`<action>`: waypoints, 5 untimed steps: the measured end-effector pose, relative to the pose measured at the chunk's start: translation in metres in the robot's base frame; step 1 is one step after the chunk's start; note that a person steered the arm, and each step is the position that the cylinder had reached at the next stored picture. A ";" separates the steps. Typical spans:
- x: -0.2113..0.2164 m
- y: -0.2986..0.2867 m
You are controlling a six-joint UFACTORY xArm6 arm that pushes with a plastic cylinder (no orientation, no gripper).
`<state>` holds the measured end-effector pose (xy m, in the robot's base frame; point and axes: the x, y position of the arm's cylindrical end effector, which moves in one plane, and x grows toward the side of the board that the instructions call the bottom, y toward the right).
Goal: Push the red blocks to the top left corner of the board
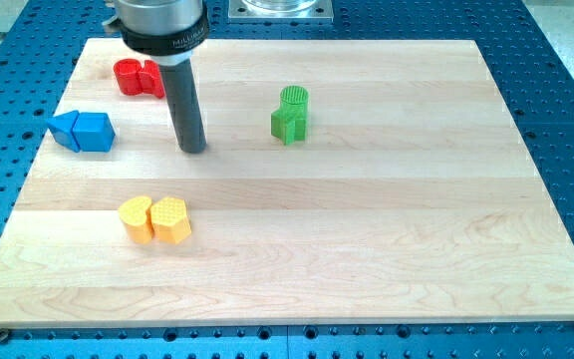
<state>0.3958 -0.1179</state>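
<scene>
We have one view only, set high in front of the wooden board (367, 249), looking down at a slant. It takes in the whole board and the blue perforated table (566, 120) framing it.

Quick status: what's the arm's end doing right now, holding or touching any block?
No gripper, only a rod: my tip holds nothing, touches no block, and sits below and right of the red blocks.

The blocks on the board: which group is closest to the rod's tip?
The yellow blocks, just down-left of my tip. The blue blocks, green blocks and red blocks lie farther off.
</scene>
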 end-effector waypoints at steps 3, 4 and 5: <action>-0.079 -0.077; -0.106 -0.080; -0.132 -0.083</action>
<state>0.2635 -0.2006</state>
